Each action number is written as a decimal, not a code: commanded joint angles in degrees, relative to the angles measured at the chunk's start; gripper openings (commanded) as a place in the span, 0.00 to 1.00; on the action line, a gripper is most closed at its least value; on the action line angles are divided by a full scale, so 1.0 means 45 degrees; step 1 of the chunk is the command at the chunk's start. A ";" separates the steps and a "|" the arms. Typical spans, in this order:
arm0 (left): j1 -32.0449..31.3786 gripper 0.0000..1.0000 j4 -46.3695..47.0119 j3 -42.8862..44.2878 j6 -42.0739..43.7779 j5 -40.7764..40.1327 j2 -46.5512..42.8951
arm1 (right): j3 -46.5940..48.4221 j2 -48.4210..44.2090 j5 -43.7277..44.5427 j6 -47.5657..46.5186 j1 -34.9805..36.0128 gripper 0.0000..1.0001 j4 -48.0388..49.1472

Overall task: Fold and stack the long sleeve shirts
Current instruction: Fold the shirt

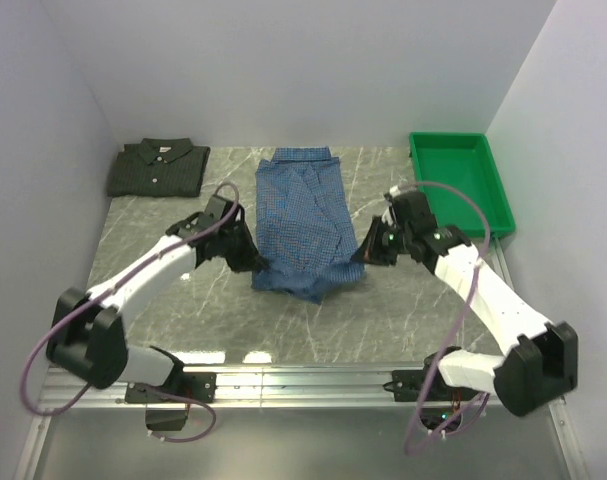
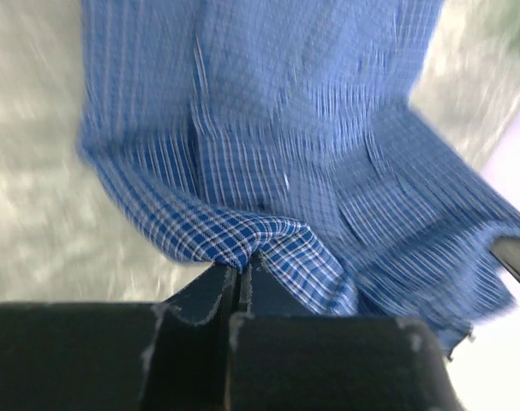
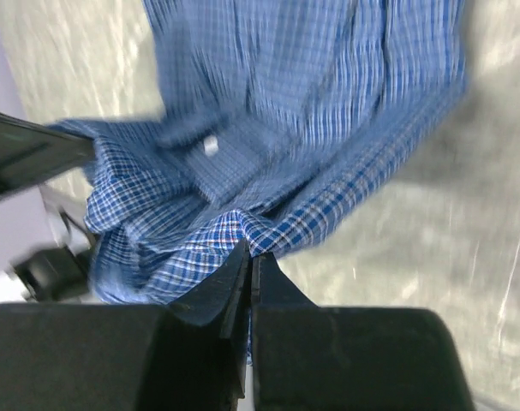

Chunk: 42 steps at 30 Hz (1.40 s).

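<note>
The blue checked shirt (image 1: pixel 301 215) lies lengthwise in the middle of the table, its near end lifted and bunched. My left gripper (image 1: pixel 255 262) is shut on that near end's left corner, with blue cloth (image 2: pixel 242 231) pinched between its black fingers (image 2: pixel 210 287). My right gripper (image 1: pixel 361 254) is shut on the right corner, the cloth (image 3: pixel 242 224) nipped at its fingertips (image 3: pixel 234 274). The dark green-grey checked shirt (image 1: pixel 158 166) lies folded, collar up, at the far left corner, away from both grippers.
A green plastic tray (image 1: pixel 459 180) stands at the far right corner. The grey marble tabletop (image 1: pixel 403 310) ends in a metal rail at the near edge. White walls close in on three sides.
</note>
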 commanded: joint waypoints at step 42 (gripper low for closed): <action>0.3759 0.80 0.3884 0.4194 -0.0249 -0.0224 0.3893 | 0.6975 0.7641 0.1278 -0.2337 -0.2061 0.49 0.2879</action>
